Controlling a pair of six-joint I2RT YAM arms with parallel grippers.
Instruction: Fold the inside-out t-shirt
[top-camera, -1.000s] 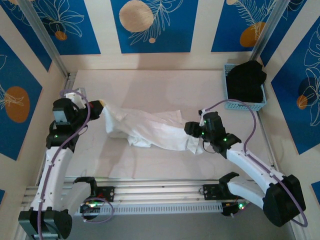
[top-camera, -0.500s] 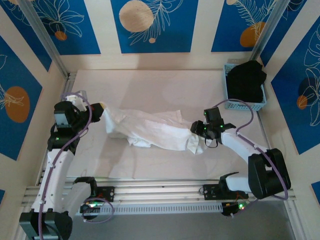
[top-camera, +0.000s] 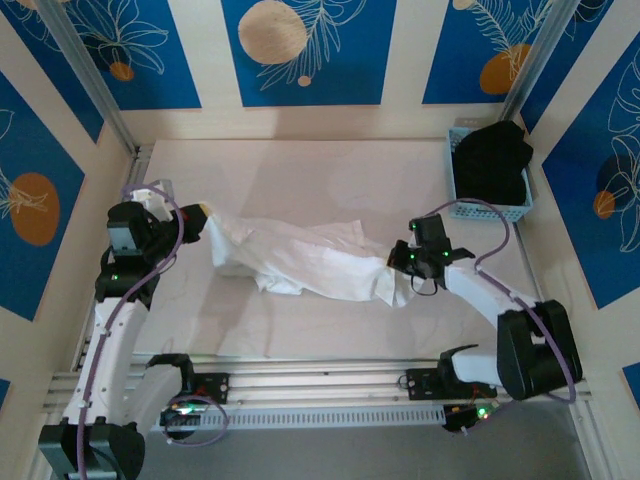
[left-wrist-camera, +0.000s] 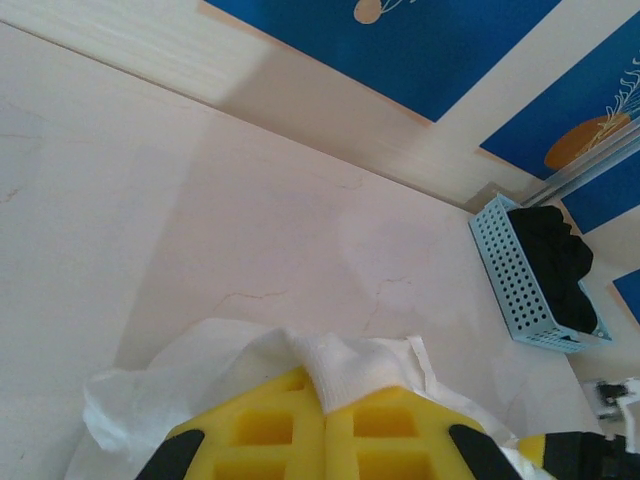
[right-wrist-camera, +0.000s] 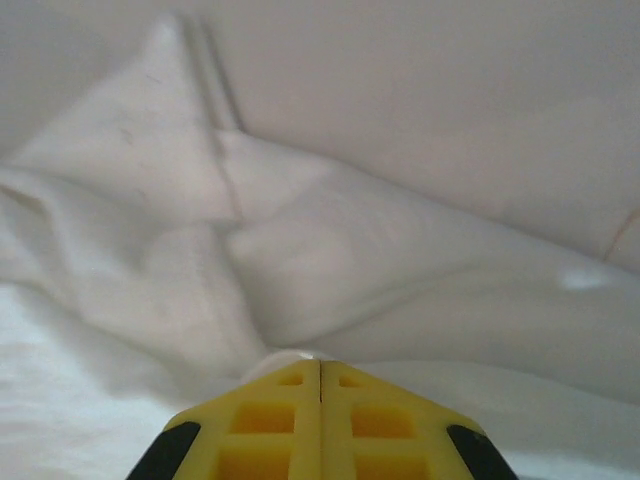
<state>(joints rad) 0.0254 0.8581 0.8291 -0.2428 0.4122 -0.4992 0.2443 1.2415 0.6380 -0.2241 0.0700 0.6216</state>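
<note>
The bench (top-camera: 330, 170) carries the inside-out t-shirt (top-camera: 300, 262) — bunched, its long axis running left to right between the arms, one end at each. The blue basket (top-camera: 478, 209) at the far right holds a black garment (top-camera: 492, 160). The left fingers (left-wrist-camera: 265, 435) are clamped together on a cloth edge; the right fingers (right-wrist-camera: 275, 425) likewise — pinching the shirt's right end.

Pale table (top-camera: 320, 180) between cream walls (top-camera: 405, 50) with blue leaf-patterned panels (top-camera: 350, 60)
</note>
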